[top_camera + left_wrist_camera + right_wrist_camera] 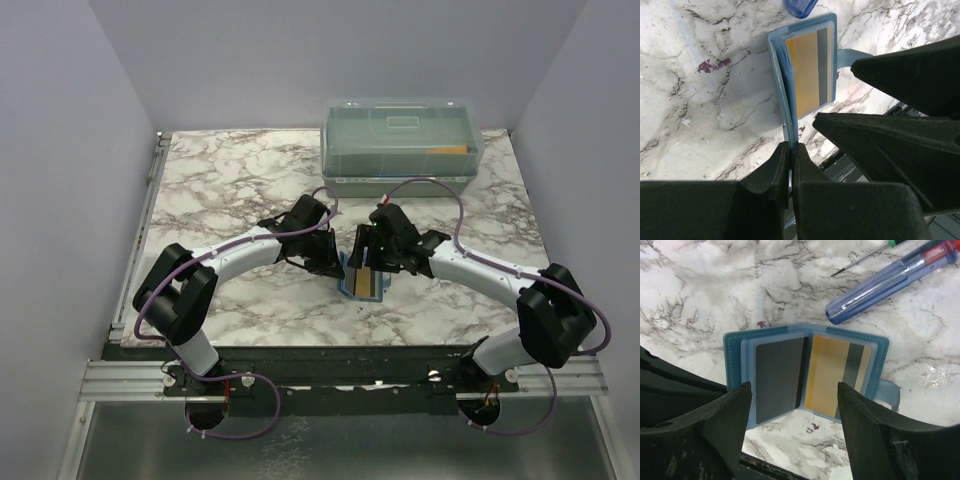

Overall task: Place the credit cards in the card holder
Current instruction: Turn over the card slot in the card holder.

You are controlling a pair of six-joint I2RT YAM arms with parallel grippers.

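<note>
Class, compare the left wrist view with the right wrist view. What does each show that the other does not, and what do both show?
Only the left wrist view shows the left gripper shut on one edge of the card holder, with that cover seen edge-on. Only the right wrist view shows the card holder spread open, a dark grey card in its left sleeve, and a thin screwdriver with a green handle. Both show the teal card holder, the yellow card in its sleeve, the blue screwdriver handle and the marble table.
</note>
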